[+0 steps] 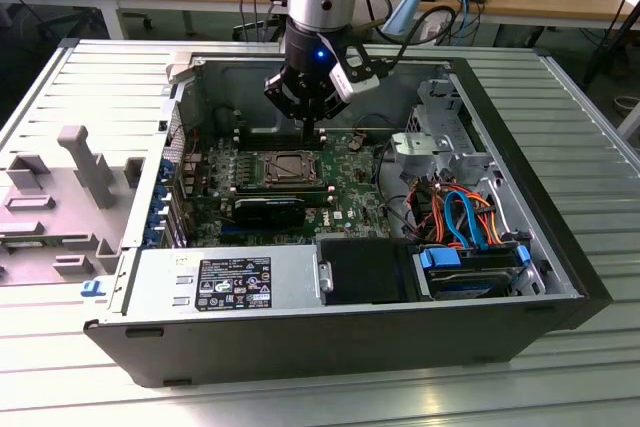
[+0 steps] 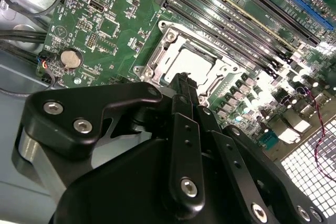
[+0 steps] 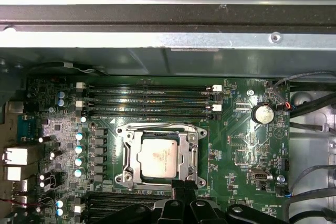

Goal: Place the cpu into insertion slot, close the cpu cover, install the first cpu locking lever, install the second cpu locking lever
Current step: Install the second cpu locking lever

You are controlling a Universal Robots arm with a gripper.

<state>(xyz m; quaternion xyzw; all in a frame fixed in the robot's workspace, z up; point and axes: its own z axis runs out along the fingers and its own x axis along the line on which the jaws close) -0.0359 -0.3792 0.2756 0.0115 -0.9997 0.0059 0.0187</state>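
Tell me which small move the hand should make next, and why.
Probably a slight push down at the edge of the socket. The chip already lies in it, the cover looks closed around it, and the shut hand is right at that edge. Whether the levers are locked, I cannot tell.

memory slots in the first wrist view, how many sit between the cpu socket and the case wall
4 memory slots, stacked in parallel rows beside the insertion slot on its side toward the case wall. More slots lie on the opposite side, partly hidden by the pincer.

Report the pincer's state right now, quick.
Pincer: shut, holding nothing, its tip just above the edge of the cpu cover, which lies over the cpu.
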